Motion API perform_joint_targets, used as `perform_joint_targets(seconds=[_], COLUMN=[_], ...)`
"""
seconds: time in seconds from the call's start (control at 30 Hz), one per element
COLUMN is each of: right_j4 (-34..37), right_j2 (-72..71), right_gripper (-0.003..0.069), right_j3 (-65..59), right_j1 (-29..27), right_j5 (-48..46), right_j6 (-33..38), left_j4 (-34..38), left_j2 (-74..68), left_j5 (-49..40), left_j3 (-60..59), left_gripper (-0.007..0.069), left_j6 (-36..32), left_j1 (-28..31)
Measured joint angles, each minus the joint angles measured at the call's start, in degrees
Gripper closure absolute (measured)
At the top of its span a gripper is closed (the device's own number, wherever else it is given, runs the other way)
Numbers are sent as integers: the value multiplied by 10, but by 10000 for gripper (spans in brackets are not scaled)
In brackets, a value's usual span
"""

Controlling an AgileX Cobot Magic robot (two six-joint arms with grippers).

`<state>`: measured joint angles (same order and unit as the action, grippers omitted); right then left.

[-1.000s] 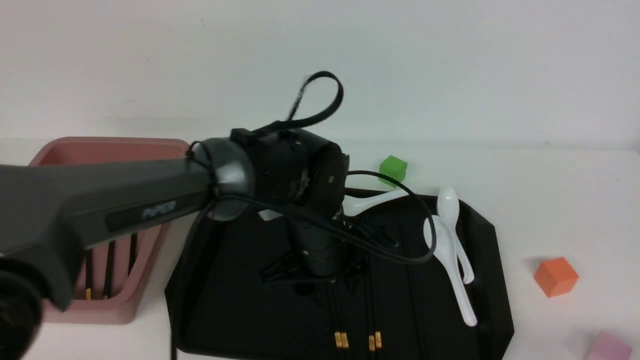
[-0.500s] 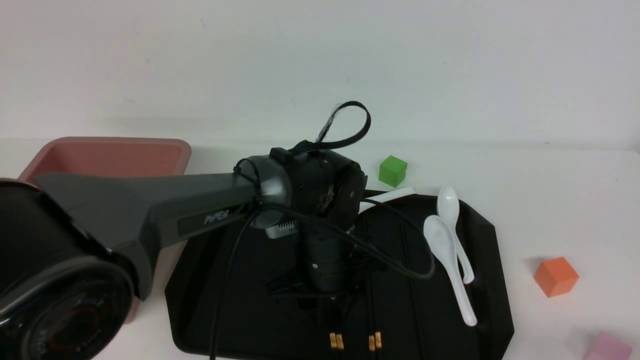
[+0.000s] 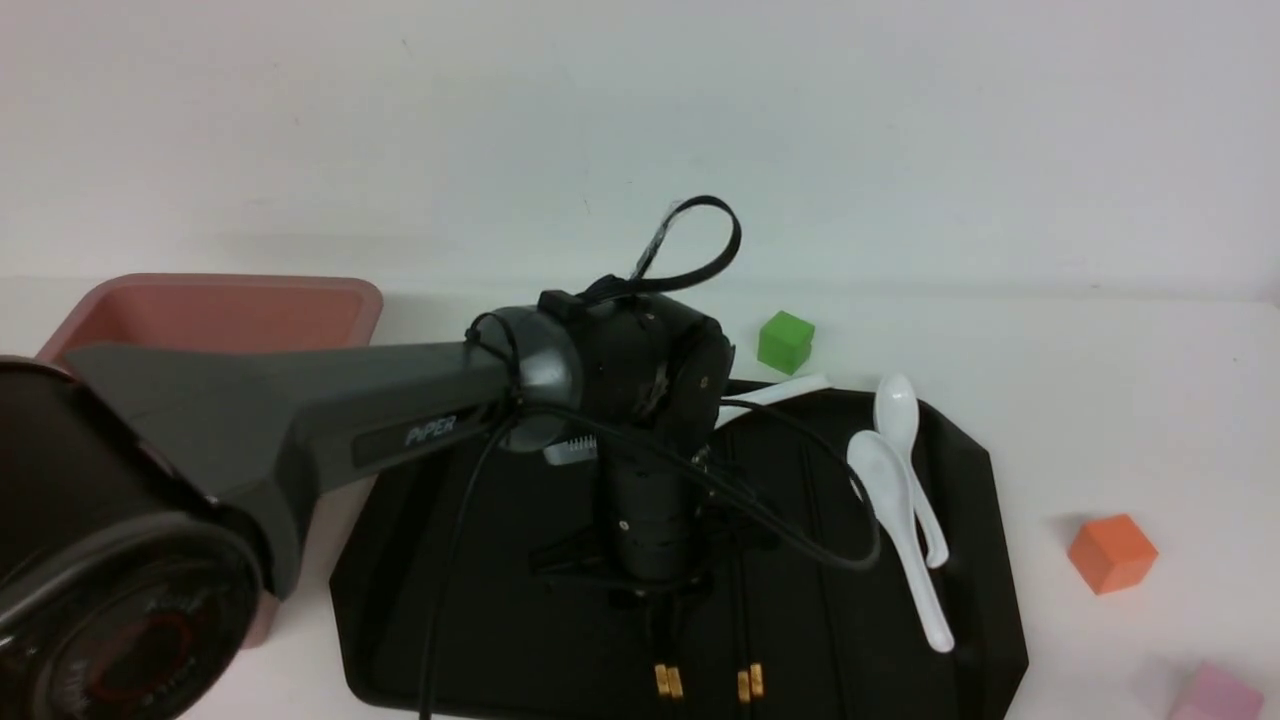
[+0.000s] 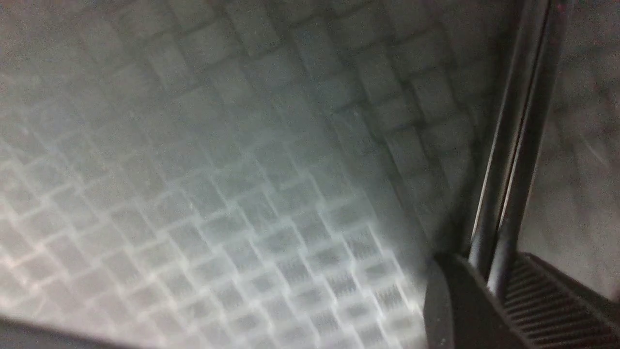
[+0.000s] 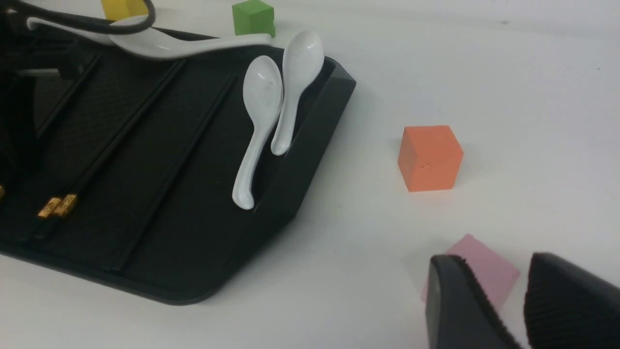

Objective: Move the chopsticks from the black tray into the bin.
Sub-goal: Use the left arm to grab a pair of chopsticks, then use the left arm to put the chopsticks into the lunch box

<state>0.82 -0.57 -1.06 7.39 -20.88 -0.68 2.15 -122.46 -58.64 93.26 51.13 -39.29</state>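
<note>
The black tray (image 3: 480,600) lies in the middle of the table, and the pink bin (image 3: 220,288) stands to its left, partly behind my left arm. My left gripper (image 3: 662,600) points straight down onto the tray. In the left wrist view this gripper (image 4: 494,274) is shut on a pair of chopsticks (image 4: 513,145) that run out between its fingers. That pair's gold bands (image 3: 668,681) show near the tray's front edge. A second pair of chopsticks (image 3: 750,683) (image 5: 57,206) lies just to the right. My right gripper (image 5: 489,261) hovers open over the table, off the tray.
Two white spoons (image 3: 900,500) lie along the tray's right side and a third (image 3: 780,390) lies at its back edge. Loose cubes sit on the table: green (image 3: 785,340), orange (image 3: 1112,552), pink (image 5: 479,269) under my right gripper, yellow (image 5: 123,7).
My left arm moved down over the tray, then its jaws closed in on the chopstick pair. The pair's gold ends shifted slightly left.
</note>
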Motion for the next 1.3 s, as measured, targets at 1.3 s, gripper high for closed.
perform_joint_targets(seconds=[1.3], right_j4=[0], right_j2=[0], right_gripper=[419], right_j3=[0], right_j1=[0], right_j5=[0], right_j6=[0], left_j4=[-57], left_j2=[171], left_j5=[-24], left_j3=[-105], left_gripper=[498], left_j6=[-302], left_j1=[386])
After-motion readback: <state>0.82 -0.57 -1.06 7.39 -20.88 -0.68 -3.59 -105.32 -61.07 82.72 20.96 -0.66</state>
